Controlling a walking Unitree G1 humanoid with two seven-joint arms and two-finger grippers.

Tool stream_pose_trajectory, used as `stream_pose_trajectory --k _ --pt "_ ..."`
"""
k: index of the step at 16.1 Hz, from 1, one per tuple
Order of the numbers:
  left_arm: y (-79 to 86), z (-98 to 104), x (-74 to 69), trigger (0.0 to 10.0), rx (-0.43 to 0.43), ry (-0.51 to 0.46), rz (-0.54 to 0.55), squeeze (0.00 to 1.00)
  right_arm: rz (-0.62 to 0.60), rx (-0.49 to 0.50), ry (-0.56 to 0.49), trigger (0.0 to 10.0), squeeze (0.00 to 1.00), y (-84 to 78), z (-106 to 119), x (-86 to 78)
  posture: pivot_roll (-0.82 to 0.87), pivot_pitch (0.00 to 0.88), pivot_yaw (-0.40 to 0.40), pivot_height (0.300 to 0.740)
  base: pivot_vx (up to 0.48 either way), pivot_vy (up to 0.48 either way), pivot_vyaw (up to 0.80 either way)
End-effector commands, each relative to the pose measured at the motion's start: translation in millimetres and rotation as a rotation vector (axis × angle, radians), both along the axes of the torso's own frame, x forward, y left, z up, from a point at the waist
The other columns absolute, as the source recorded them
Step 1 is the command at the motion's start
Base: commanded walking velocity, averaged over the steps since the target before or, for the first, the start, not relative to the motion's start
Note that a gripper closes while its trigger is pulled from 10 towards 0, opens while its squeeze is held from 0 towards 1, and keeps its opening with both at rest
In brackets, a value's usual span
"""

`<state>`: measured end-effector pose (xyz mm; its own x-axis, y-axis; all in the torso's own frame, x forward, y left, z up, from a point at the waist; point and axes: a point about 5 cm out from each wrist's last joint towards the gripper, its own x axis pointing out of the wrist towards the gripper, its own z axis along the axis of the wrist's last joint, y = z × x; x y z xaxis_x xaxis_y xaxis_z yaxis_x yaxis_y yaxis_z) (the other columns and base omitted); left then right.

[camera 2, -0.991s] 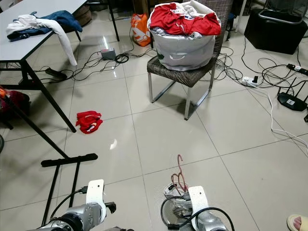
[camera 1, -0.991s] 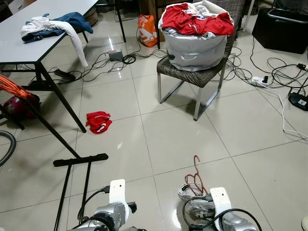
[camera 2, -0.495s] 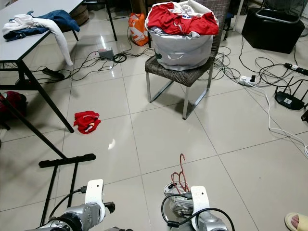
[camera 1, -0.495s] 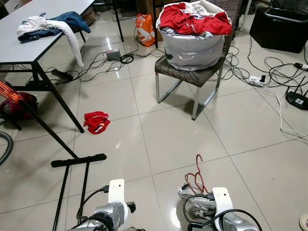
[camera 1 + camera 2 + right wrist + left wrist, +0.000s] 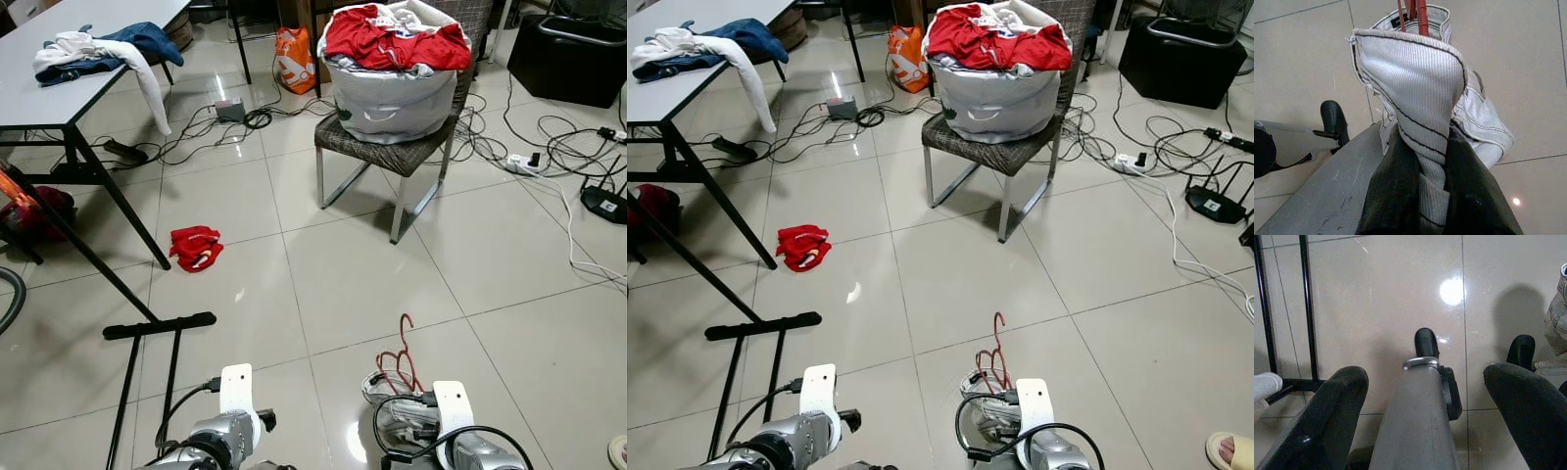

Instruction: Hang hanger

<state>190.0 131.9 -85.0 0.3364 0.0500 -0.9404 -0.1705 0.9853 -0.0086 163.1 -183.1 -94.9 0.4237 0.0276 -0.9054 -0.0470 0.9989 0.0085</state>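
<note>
Right hand [image 5: 1420,181] is clamped on a bunched grey-white garment [image 5: 1420,88] – the two black fingers [image 5: 1396,196] squeeze the ribbed fabric between them, low at the robot's right over the tiled floor [image 5: 343,274]. A red hanger [image 5: 400,354] sticks up out of that garment, hook upward; in the right wrist view its red wires [image 5: 1418,12] run out of the fabric's top edge. Left hand [image 5: 1422,396] hangs at the robot's left over bare tile, fingers [image 5: 1327,416] spread wide with nothing between them. Just beside the left arm on the floor is the black base of a rack [image 5: 162,326], its two thin rails [image 5: 1283,308] running back toward the robot and a diagonal leg rising up to the left. Ahead, a chair [image 5: 387,152] carries a grey basket [image 5: 392,98] heaped with red and white clothes [image 5: 392,39]. A small red garment [image 5: 197,247] lies on the tiles, well apart from the chair, near the leg of a grey surface [image 5: 69,88] at the far left – clothes [image 5: 98,54] lie on it, one white sleeve hanging over the edge. Cables [image 5: 549,157] and a power strip [image 5: 524,164] sprawl across the floor behind and right of the chair; an orange bag [image 5: 300,59] stands behind it.
</note>
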Motion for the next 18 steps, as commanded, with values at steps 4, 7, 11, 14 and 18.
stream_pose_trajectory --k 4,7,11,14,18 --pt "4.7 4 8.4 10.0 0.018 -0.093 -0.015 0.0 0.224 0.087 -0.122 10.0 0.0 12.2 25 49.7 -0.18 0.0 0.138 0.74 0.0 0.0 0.0" --pt "6.6 7 15.4 10.0 0.055 -0.196 -0.083 0.0 0.361 0.134 -0.364 10.0 0.0 1.0 86 123.5 -0.19 0.0 0.141 0.74 0.0 0.0 0.0" --pt "32.0 55 83.8 10.0 0.025 -0.465 -0.178 0.0 0.298 0.252 -0.598 10.0 0.0 4.9 125 155.1 -0.19 0.0 0.143 0.74 0.0 0.0 0.0" --pt "28.5 73 101.8 10.0 -0.057 -0.575 -0.171 0.0 0.397 0.333 -0.68 10.0 0.0 12.2 145 161.6 -0.19 0.0 0.147 0.74 0.0 0.0 0.0" --pt "36.2 92 119.0 10.0 -0.043 -0.651 -0.313 0.0 0.661 0.279 -0.739 10.0 0.0 3.6 188 168.9 -0.2 0.0 0.153 0.74 0.0 0.0 0.0"
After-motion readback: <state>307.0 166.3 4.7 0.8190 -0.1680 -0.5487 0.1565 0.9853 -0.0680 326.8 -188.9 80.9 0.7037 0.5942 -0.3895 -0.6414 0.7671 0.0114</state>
